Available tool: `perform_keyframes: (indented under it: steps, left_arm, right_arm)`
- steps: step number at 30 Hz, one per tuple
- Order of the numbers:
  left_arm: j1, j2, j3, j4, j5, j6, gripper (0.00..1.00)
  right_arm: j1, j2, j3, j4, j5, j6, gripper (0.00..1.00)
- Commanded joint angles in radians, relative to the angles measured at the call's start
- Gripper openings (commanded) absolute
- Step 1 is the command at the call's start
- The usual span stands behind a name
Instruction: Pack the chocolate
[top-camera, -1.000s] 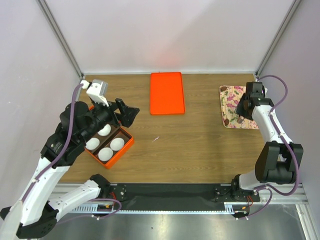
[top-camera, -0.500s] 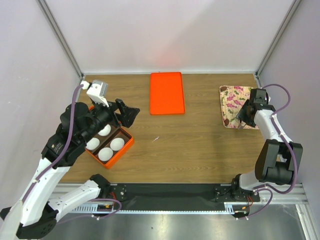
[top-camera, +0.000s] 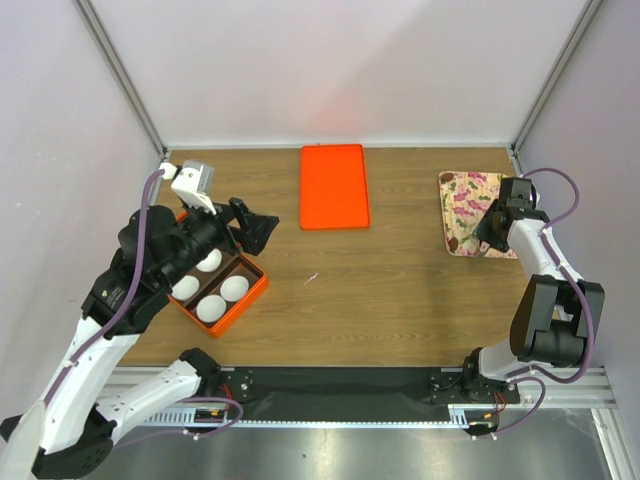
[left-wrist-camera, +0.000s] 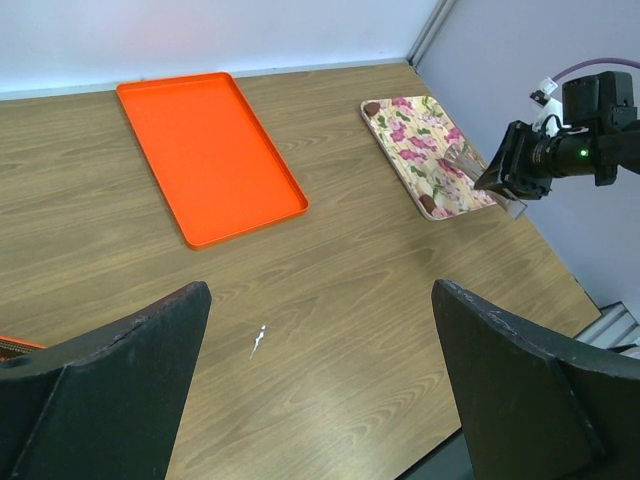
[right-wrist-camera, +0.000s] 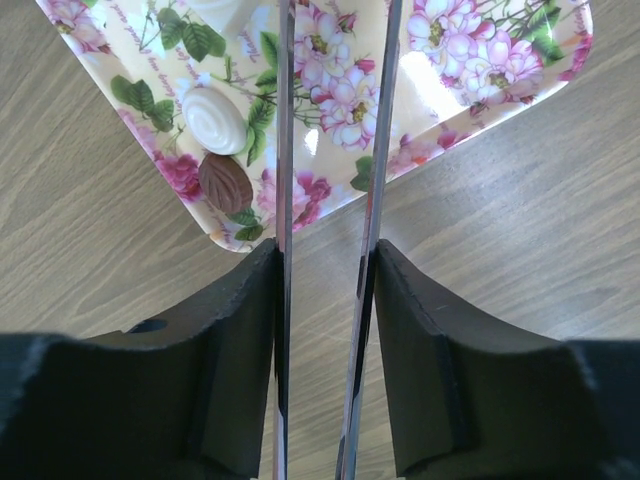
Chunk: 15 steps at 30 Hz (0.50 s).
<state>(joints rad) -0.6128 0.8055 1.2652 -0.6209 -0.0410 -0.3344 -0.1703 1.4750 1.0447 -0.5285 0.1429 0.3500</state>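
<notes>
The chocolate lies on the floral plate (right-wrist-camera: 470, 60) at the table's right: a pale tan piece (right-wrist-camera: 213, 118) and a dark brown piece (right-wrist-camera: 225, 183) near the plate's near corner. My right gripper (right-wrist-camera: 325, 260) is shut on metal tongs (right-wrist-camera: 285, 150), whose two blades reach over the plate just right of those pieces, slightly apart. In the top view the right gripper (top-camera: 490, 232) is at the plate's (top-camera: 460, 200) near right part. My left gripper (top-camera: 255, 228) is open and empty, above the table beside the orange box (top-camera: 250, 290); its jaws stand wide apart in the left wrist view (left-wrist-camera: 320, 290).
The orange box holds several white paper cups (top-camera: 234, 288). A flat orange tray (top-camera: 334, 186) lies at the back centre. A small white scrap (left-wrist-camera: 257, 342) lies on the wood. Walls close in the left, back and right.
My right gripper has shifted slightly toward the near right over the plate and turned a little, still holding the tongs. The left arm has not moved.
</notes>
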Motion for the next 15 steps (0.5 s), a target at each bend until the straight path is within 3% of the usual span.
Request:
perform_keyframes:
  steps: [1,9,15]
  left_arm:
    - [0.007,-0.006,0.002,0.029,0.003,-0.012,1.0]
    - [0.007,0.006,0.039,0.02,-0.014,0.011,1.0]
    - [0.007,0.043,0.098,-0.013,-0.065,0.04,1.0]
  right_arm:
    - [-0.003,-0.016,0.023,0.016,0.02,-0.005,0.44]
    - [0.034,-0.068,0.099,-0.041,0.046,-0.026,0.41]
    - [0.153,-0.114,0.17,-0.054,0.034,-0.036,0.4]
